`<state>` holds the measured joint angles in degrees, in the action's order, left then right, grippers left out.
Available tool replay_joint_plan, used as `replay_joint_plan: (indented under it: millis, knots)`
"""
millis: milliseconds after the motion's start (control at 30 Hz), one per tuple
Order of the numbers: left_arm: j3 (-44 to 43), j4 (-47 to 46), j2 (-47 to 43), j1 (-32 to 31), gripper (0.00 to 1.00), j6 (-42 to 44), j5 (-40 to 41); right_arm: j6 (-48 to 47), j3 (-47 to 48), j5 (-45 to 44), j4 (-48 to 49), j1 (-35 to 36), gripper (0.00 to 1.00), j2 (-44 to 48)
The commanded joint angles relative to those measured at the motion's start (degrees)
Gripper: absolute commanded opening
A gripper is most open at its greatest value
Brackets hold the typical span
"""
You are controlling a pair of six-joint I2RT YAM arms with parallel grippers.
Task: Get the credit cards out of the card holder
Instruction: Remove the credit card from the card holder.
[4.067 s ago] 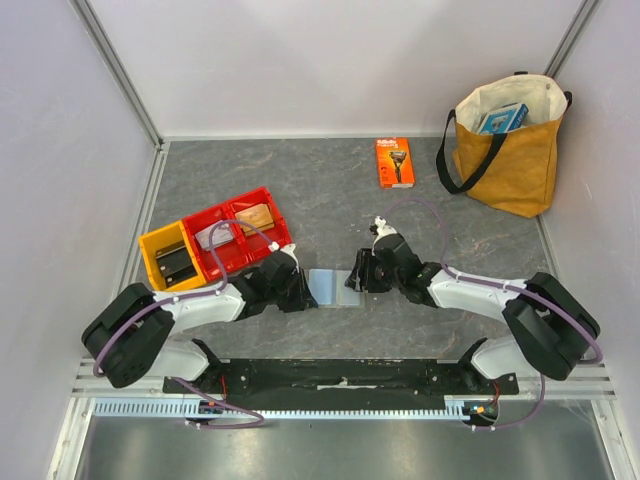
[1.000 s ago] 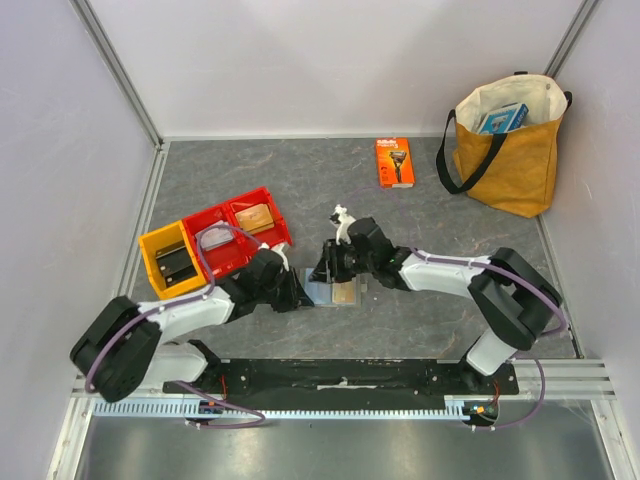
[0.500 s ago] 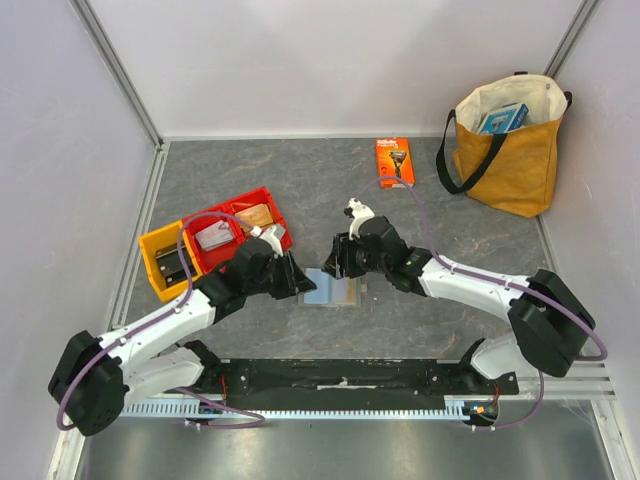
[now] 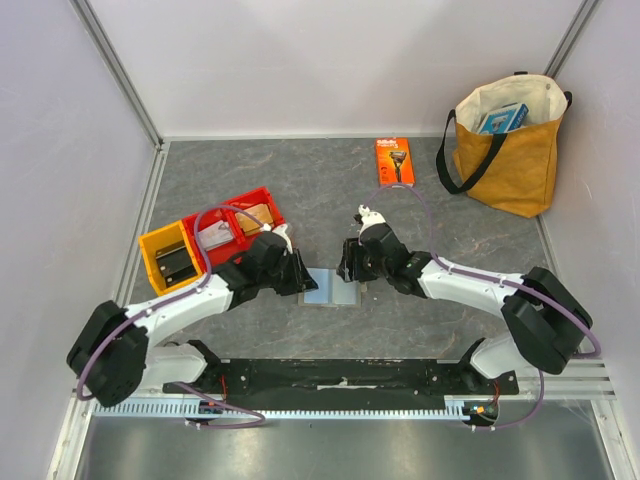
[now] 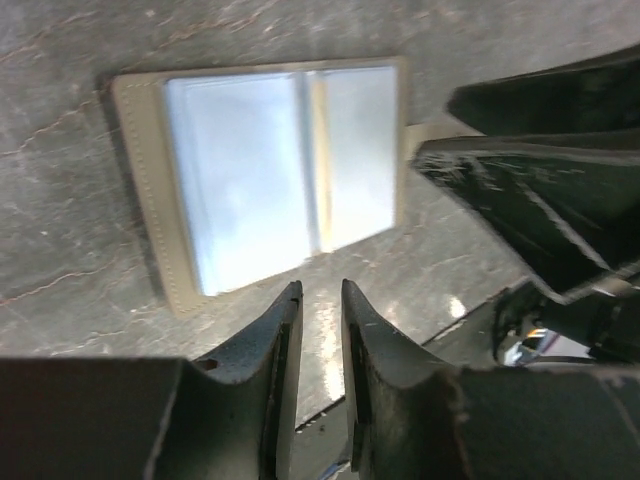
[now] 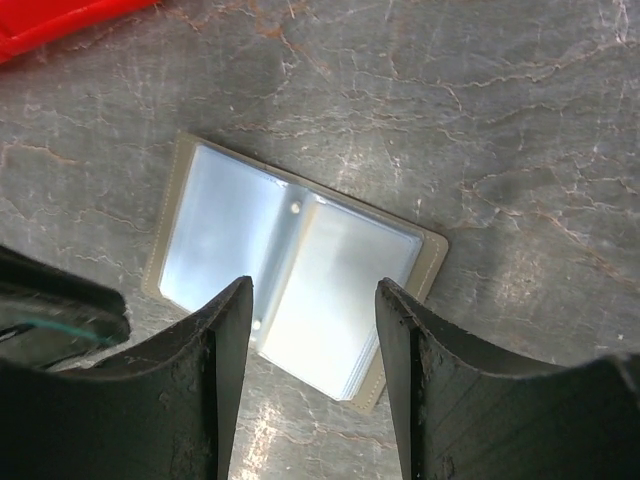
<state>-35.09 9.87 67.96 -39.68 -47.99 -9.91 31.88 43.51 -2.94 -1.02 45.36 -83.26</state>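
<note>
**Card pull: holder open, both jaws empty**

Step. The surface [image 4: 250,170] carries the card holder [image 4: 332,288]. It lies open and flat, pale blue side up, between the two arms and just ahead of their bases. The left arm [image 4: 190,305] reaches it from the left and the right arm [image 4: 470,285] from the right.

- Right jaws: spread wide over the fold, nothing in them.
- Left jaws: only a narrow slit between them, nothing in it, poised at one long edge of the holder.
- Sleeves [image 6: 340,290]: glossy, glaring white. I cannot tell whether any credit cards sit inside.

Doing it well (judgement):
- The holder looks light and will likely slide or lift with a card.
- One pair of jaws should press a bare cover edge down.
- The other pair should narrow, enter at a sleeve mouth, and pinch a card edge only.
- Draw the card out flat along the sleeve.
- Take one layer, not the stack.

Around.
- Bag [image 4: 505,150]: far right, with a blue box [image 4: 502,118] inside, well apart from the work.
- Red bin [image 4: 250,195] and yellow bin [image 4: 147,250]: just beside the left arm, the tightest neighbours. Flat things lie in them, one tan and one dark, too small to identify.
- Razor pack [image 4: 394,162]: beyond the holder, well apart.

In the way: chiefly the arms themselves. Their two heads crowd one small holder, so they should move one at a time.
</note>
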Motion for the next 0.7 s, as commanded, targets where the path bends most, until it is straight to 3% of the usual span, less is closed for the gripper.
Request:
replay_joint_plan:
  millis: [0, 267, 667]
  knots:
    - [-2.3, -0.5, 5.3, 0.0, 0.28, 4.0, 2.3, 0.2, -1.1, -1.5, -1.0, -0.2, 0.59, -0.4]
    - [-1.4, -1.3, 11.8, -0.1, 0.26, 4.7, 4.4, 0.4, -1.1, 0.7, 0.1, -0.2, 0.55, -4.2]
    - [2.4, -1.5, 11.8, -0.1, 0.24, 3.5, 5.0, 0.6, -1.4, 1.0, 0.5, -0.2, 0.52, -5.2]
